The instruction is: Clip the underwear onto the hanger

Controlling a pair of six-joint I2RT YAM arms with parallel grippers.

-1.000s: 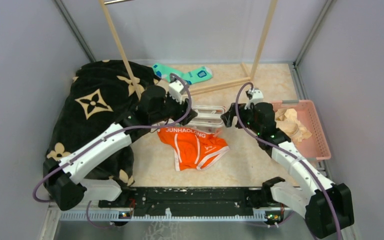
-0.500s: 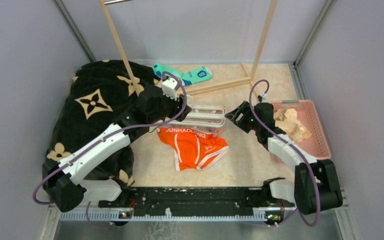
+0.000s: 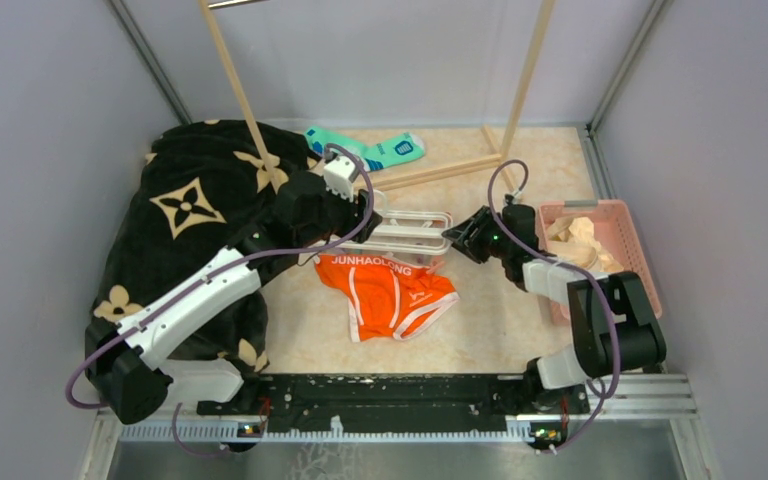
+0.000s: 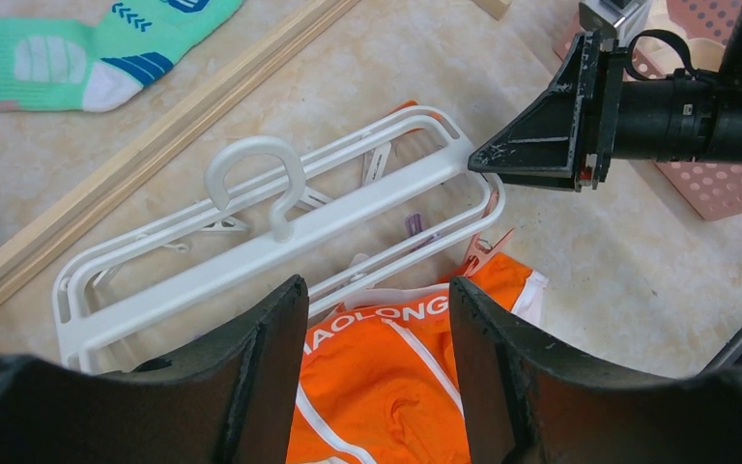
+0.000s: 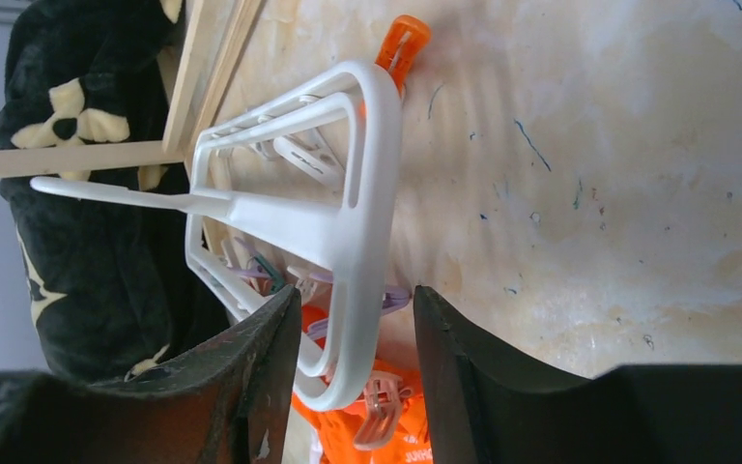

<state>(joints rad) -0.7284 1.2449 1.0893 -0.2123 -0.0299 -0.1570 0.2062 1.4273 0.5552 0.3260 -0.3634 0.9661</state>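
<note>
shows the underwear (image 3: pixel 385 292) flat on the table (image 3: pixel 500 320), waistband (image 4: pixel 386 324) touching the hanger (image 3: pixel 410 232) so its orange clip (image 4: pixel 483 253) can reach, left gripper (image 4: pixel 375 290) released above both, right gripper (image 5: pixel 356 295) closing astride the frame's end, probably to steady it.

The white hanger (image 3: pixel 415 238) overlaps the waistband of the crumpled orange underwear (image 3: pixel 385 297).

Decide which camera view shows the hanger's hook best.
Left wrist: the hook's whole curl faces the camera, unobstructed. Right wrist sees it edge-on, as a thin bar. Top external shows the hanger, but its hook is too small to make out.
</note>
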